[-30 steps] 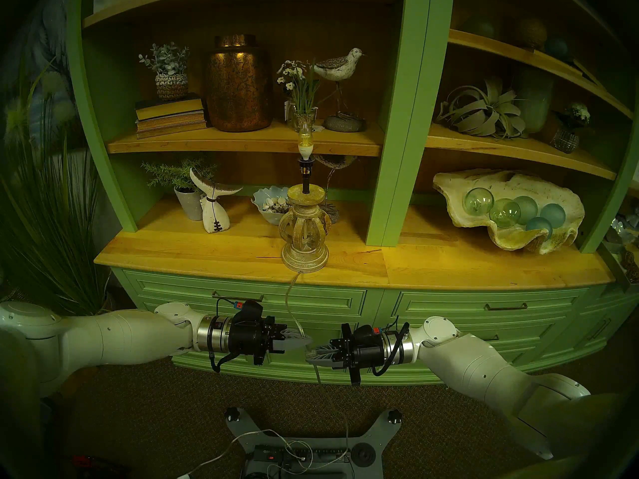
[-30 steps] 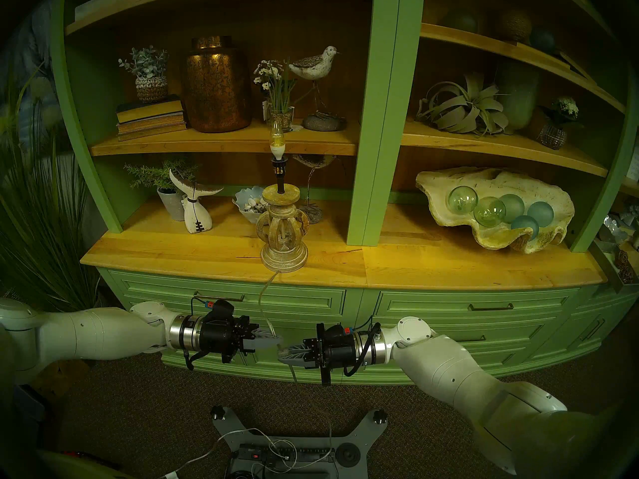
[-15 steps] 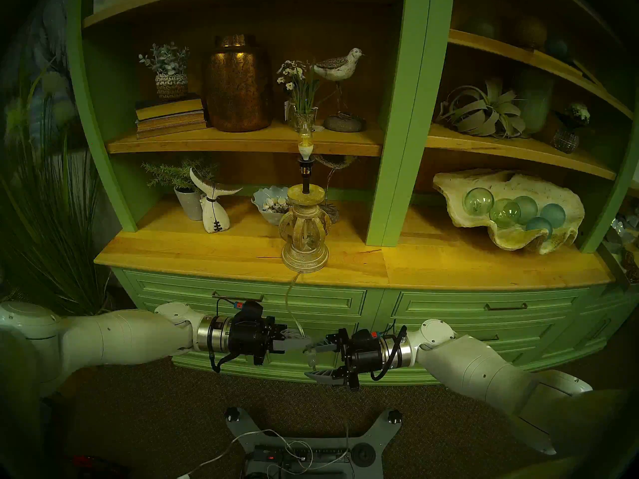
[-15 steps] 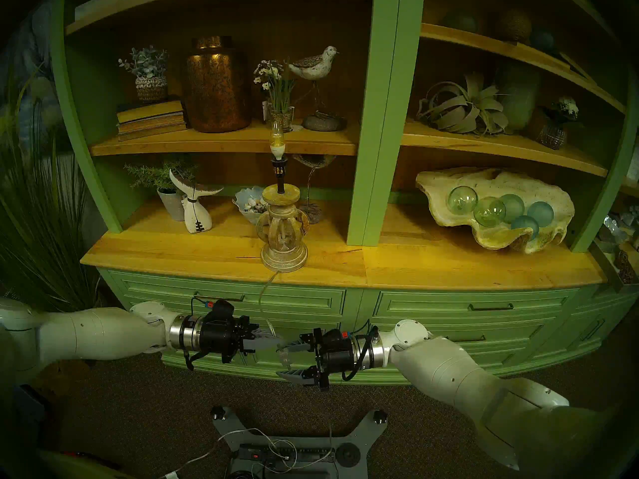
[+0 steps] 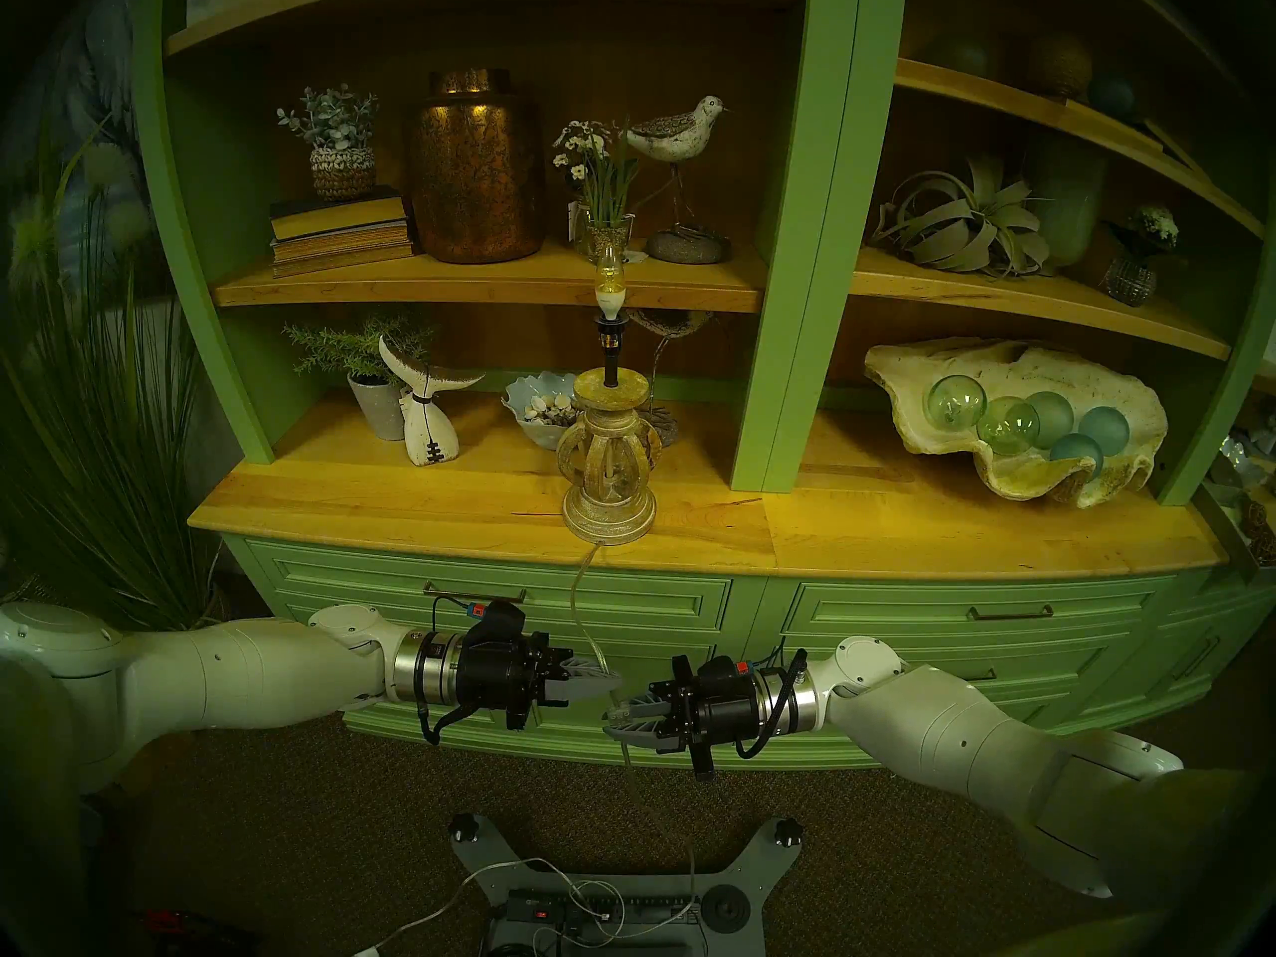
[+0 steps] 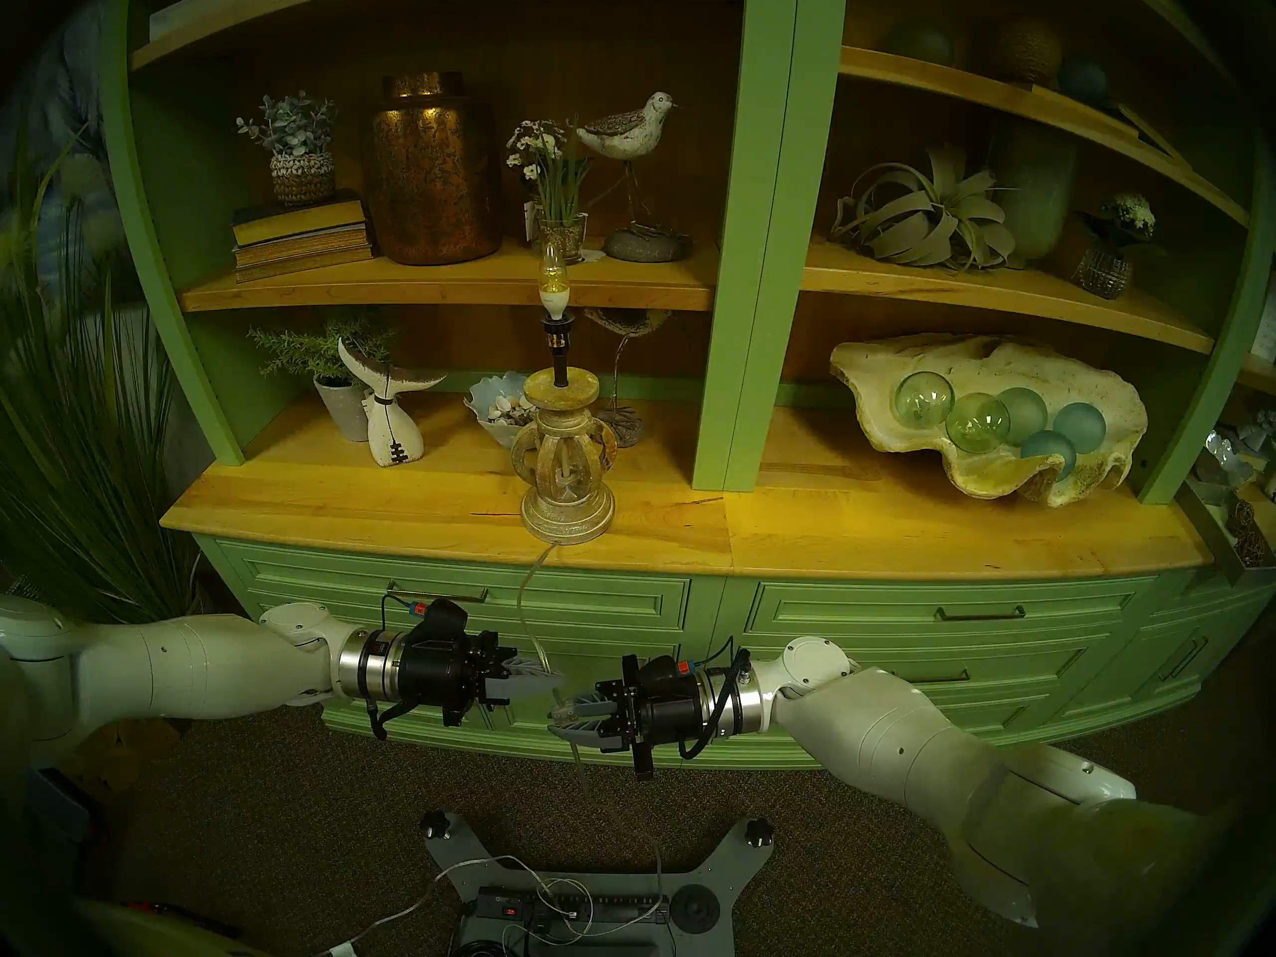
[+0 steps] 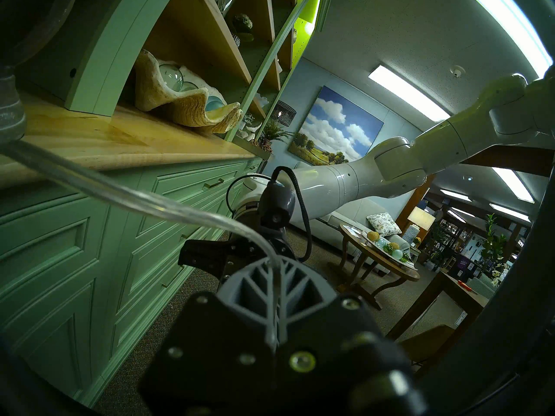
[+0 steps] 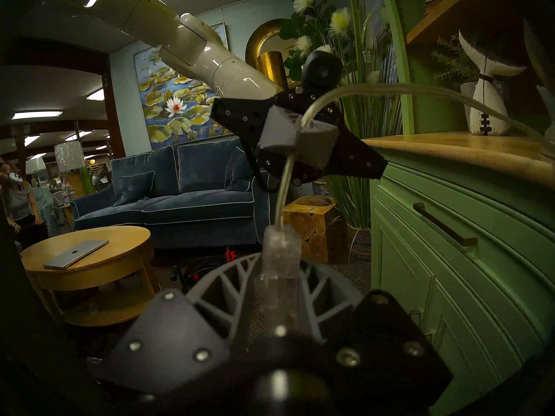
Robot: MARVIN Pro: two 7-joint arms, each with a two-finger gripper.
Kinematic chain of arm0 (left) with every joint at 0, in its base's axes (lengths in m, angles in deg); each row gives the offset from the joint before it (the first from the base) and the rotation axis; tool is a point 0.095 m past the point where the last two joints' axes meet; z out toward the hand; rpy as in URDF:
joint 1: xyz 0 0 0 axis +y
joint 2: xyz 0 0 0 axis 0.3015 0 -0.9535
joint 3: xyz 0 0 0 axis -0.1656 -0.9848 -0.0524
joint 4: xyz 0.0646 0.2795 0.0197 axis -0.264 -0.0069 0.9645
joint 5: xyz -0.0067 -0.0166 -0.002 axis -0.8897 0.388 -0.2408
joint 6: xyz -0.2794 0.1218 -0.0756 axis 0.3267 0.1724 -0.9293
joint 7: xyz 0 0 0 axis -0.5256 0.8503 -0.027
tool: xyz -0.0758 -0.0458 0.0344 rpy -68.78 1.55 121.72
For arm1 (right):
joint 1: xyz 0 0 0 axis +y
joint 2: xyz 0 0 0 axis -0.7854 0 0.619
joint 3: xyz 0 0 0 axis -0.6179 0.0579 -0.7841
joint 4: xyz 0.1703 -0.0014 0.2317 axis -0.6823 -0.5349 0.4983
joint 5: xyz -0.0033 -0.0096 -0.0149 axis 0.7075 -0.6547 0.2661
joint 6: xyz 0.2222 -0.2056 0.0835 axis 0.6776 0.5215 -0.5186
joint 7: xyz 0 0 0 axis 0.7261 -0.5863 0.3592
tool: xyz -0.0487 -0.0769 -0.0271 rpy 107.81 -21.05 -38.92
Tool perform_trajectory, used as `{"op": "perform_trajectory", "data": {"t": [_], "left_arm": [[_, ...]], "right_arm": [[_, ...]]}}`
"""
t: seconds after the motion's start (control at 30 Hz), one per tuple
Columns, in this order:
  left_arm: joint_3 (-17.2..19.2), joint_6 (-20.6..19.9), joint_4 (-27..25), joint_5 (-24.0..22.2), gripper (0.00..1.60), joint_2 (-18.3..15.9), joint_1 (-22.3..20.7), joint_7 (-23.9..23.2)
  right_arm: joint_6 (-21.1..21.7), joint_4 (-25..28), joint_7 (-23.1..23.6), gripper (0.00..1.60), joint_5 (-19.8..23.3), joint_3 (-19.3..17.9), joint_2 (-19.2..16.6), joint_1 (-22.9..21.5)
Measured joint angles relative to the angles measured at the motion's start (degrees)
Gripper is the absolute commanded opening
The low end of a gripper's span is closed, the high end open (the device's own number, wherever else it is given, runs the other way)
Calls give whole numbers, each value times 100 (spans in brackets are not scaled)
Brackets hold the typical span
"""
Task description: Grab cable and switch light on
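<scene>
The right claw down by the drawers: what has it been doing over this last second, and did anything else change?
The right gripper was shut on the switch a second ago, sprang wide open, and is now closing back around it. The left gripper stayed clamped on the cable above and did not move. The bulb looks the same; the lamp base has not shifted.

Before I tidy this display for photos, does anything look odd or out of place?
Yes: the lamp has a bare bulb and no shade, and stands at the counter's front edge. Its clear cable hangs over the drawers to a tangle by the power strip on the floor. Nothing looks spilled or broken.
</scene>
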Motion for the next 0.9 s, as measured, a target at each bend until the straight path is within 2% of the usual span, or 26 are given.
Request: {"op": "perform_trajectory", "data": {"t": [0.2, 0.23, 0.27, 0.3, 0.53, 0.7, 0.9], "left_arm": [[-1, -1, 4, 1, 0, -3, 3, 1], [-1, -1, 5, 1, 0, -4, 3, 3], [-1, -1, 5, 1, 0, -5, 3, 3], [-1, -1, 6, 1, 0, -5, 3, 3], [3, -1, 2, -2, 0, -6, 3, 3], [3, -1, 1, -2, 0, -4, 3, 3], [3, 1, 1, 0, 0, -3, 3, 5]], "right_arm": [[-79, -107, -73, 0, 115, 161, 29, -86], [-100, -113, -95, 72, 140, 200, 30, -102], [-110, -114, -105, 72, 154, 223, 29, -110], [-120, -114, -115, 160, 168, 247, 29, -118], [-169, -59, -171, 160, 347, 424, -68, -136], [-231, 127, -231, 160, 484, 466, -321, -80], [-428, 145, -420, 160, 605, 297, -721, 139]]}}
